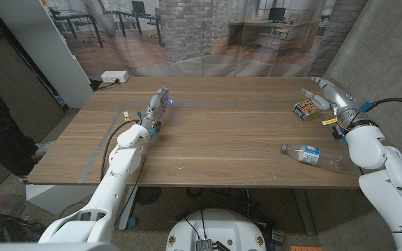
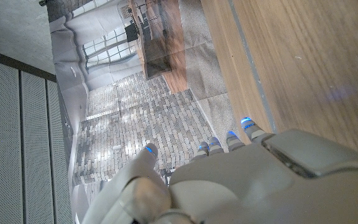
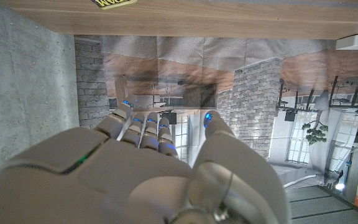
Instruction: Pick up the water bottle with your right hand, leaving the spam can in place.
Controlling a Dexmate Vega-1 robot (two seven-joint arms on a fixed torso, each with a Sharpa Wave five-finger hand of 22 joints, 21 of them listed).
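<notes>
The right hand (image 1: 317,93) was seen at the far right of the wooden table (image 1: 215,132), its fingers extended and empty, reaching toward the back edge just beside the spam can (image 1: 306,109). In the right wrist view the same hand (image 3: 148,174) was shown from behind with its fingers (image 3: 143,127) held straight and slightly apart, nothing gripped between them, and a yellow corner of the can (image 3: 115,3) was caught at the table's edge. The water bottle (image 1: 311,156) was found lying on its side near the front right edge of the table, well apart from the right hand and nearer the robot than the can; its cap end was pointed toward the table's middle. It appeared clear with a light label; whether any water was held in it could not be told. The spam can was seen tilted, its yellow and blue face turned up.

The left hand (image 1: 157,104) was stretched out over the left half of the table, fingers straight and empty, and from the left wrist view this hand (image 2: 229,180) was shown with fingertips (image 2: 246,123) spread past the table's edge. A white power strip (image 1: 114,77) was noted at the back left edge of the table.
</notes>
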